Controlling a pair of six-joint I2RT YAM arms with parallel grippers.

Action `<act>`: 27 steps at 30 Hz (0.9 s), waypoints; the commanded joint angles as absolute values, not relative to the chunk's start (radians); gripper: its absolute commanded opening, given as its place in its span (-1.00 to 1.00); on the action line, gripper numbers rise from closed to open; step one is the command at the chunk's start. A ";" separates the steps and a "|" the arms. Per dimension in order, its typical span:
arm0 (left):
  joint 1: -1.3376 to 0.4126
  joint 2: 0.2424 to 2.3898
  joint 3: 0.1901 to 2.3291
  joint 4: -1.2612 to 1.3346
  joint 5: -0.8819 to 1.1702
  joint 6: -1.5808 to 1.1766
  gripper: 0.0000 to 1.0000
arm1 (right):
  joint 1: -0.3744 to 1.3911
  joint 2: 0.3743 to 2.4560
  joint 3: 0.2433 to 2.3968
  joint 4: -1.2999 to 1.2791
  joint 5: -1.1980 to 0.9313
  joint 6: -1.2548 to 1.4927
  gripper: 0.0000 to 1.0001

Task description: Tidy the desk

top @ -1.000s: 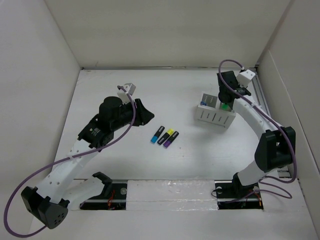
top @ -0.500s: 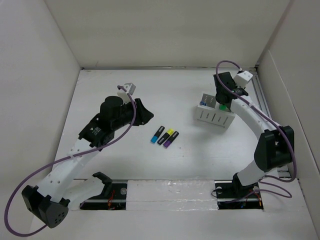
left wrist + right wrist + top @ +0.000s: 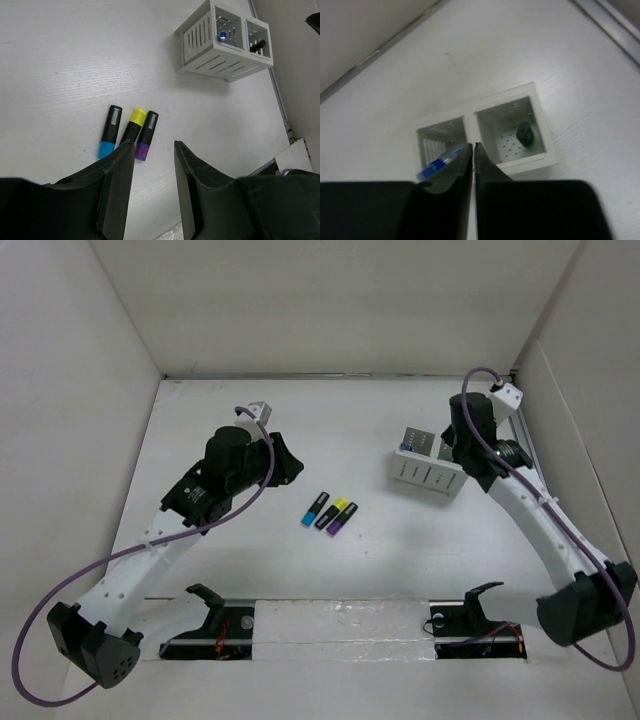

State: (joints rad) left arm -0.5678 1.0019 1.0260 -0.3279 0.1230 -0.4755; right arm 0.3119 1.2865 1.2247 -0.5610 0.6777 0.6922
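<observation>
desk (image 3: 350, 430) fills the top view. Dead centre, packed side by side: blue marker (image 3: 109, 131), yellow marker (image 3: 134, 125), purple marker (image 3: 146, 142). left gripper (image 3: 152, 147) is at their 10 o'clock, jaws part open, empty. pen holder (image 3: 425, 478) is at their 2 o'clock, with the right gripper (image 3: 472, 150) above it, fingers pinched together, nothing held. Step looks like picking the next marker. The right needs to come over and straddle just one; the neighbours are tight.
</observation>
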 commanded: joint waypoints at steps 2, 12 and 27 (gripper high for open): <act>-0.558 1.014 1.069 -0.333 0.103 -0.457 -0.33 | 0.437 1.139 1.126 -0.495 0.430 0.695 -1.00; -0.529 1.029 1.135 -0.339 0.106 -0.451 -0.34 | 0.834 1.193 0.923 -0.460 0.241 0.974 0.00; -0.529 1.040 1.109 -0.324 0.101 -0.414 -0.34 | 0.867 1.652 1.123 -0.482 0.244 0.965 0.06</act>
